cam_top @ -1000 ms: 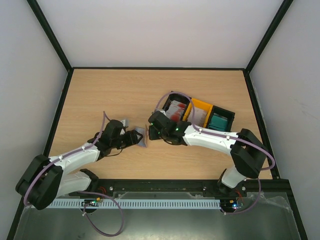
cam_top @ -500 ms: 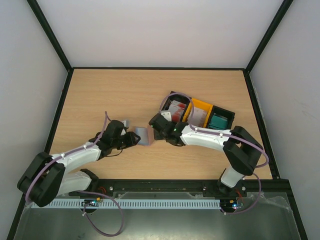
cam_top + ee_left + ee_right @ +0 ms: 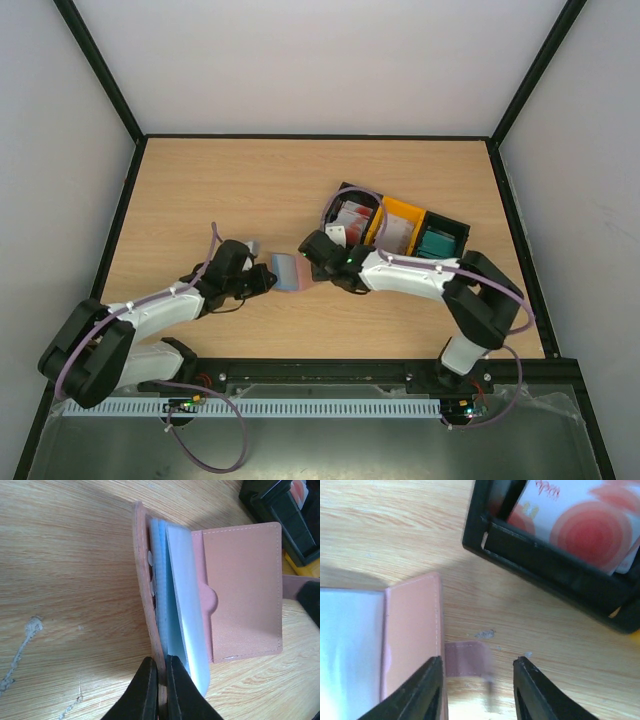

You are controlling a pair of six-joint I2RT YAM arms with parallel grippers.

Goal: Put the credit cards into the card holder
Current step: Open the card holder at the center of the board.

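Card holder (image 3: pixel 290 272) on table (image 3: pixel 220 190), near-left of trays (image 3: pixel 406 209); credit cards (image 3: pixel 352 220) in trays, lying face up.

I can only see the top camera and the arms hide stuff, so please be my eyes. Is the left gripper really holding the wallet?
Observer: Yes. The left wrist view shows the left gripper pinched shut on the edge of one cover of the card holder.
Operator: What's inside it?
Observer: Pale blue see-through sleeves stand up between the open covers. I cannot tell whether any card is in them.
Operator: And the right gripper?
Observer: Its wrist view shows the right gripper open. The holder's little strap sticks out from the cover's edge between the fingers, not gripped.
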